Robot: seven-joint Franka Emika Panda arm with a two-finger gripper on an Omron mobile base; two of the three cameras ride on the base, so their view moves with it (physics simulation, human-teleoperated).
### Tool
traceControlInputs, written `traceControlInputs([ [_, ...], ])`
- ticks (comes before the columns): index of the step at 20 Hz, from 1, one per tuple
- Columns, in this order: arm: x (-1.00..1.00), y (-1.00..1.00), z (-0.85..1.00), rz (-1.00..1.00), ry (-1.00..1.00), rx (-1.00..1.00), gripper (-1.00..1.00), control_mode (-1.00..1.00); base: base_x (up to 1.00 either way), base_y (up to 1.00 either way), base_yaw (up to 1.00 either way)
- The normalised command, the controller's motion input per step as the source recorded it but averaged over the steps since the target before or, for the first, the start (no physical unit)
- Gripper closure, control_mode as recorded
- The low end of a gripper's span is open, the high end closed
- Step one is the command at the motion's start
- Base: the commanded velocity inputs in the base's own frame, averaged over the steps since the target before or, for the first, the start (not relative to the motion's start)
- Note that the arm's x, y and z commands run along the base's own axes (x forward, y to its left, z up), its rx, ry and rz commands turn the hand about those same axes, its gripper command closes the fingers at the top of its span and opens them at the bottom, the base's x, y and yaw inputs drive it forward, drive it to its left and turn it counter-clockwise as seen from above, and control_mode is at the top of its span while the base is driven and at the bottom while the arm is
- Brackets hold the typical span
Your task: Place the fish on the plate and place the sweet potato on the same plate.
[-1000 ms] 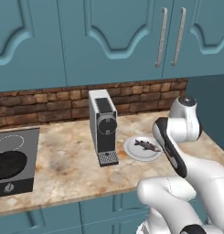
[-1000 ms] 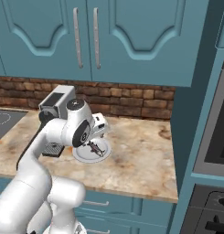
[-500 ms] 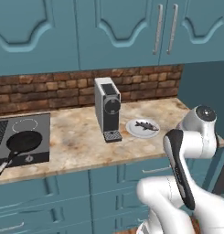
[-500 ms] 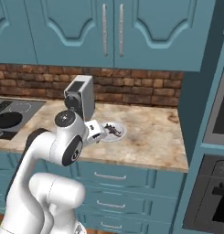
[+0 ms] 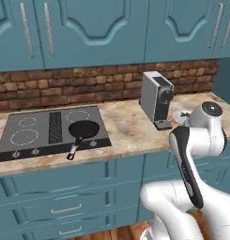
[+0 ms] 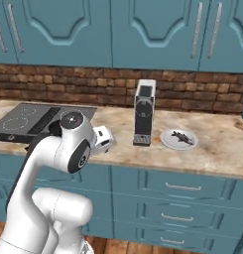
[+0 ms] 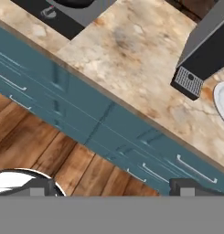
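The fish (image 6: 182, 137) lies on the plate (image 6: 168, 142), right of centre in the right base view, beside the coffee machine (image 6: 144, 112). My pincer (image 7: 113, 189) stands wide apart, holding nothing.

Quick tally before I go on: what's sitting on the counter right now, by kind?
Coffee machine: 1
Plate: 1
Fish, lying on the plate: 1
Frying pan, on the cooktop: 1
Cooktop: 1
Total: 5
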Motion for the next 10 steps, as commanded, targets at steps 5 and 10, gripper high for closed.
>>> traceControlInputs([
  [5, 0.00, 0.00, 0.00, 0.00, 0.00, 0.00, -1.00, 1.00, -0.09, 1.00, -0.01],
  [10, 0.00, 0.00, 0.00, 0.00, 0.00, 0.00, -1.00, 1.00, 0.05, 1.00, -0.02],
])
